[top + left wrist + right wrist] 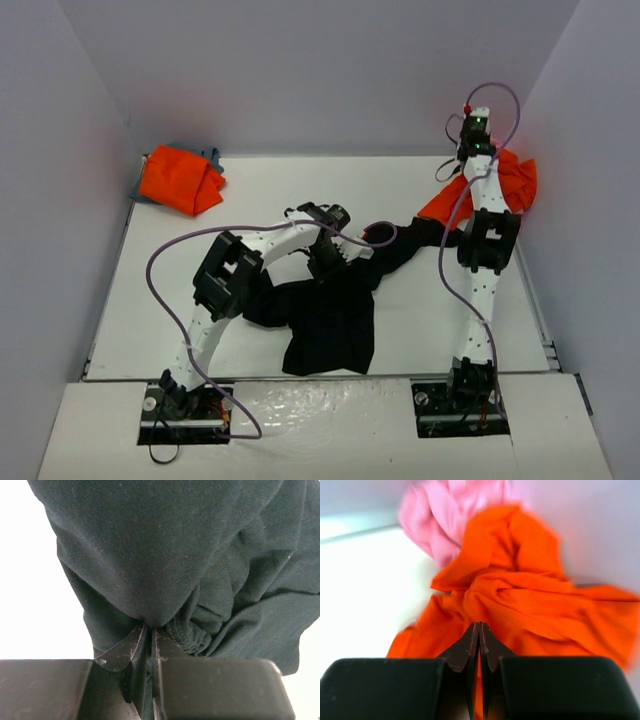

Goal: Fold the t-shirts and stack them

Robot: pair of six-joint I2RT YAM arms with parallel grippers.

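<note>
Only a sliver of the blue-grey t-shirt [213,157] shows behind the left orange t-shirt [180,180] from above. In the right wrist view the pink t-shirt [440,515] is blurred and cut by the top edge, and the right orange t-shirt [530,600] is smeared at its edges. The black t-shirt [165,545] overruns the left wrist frame.

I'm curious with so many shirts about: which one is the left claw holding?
The black t-shirt, pinched in the left gripper mid-table. An orange t-shirt lies far left, another orange t-shirt far right, neither in that gripper.
</note>
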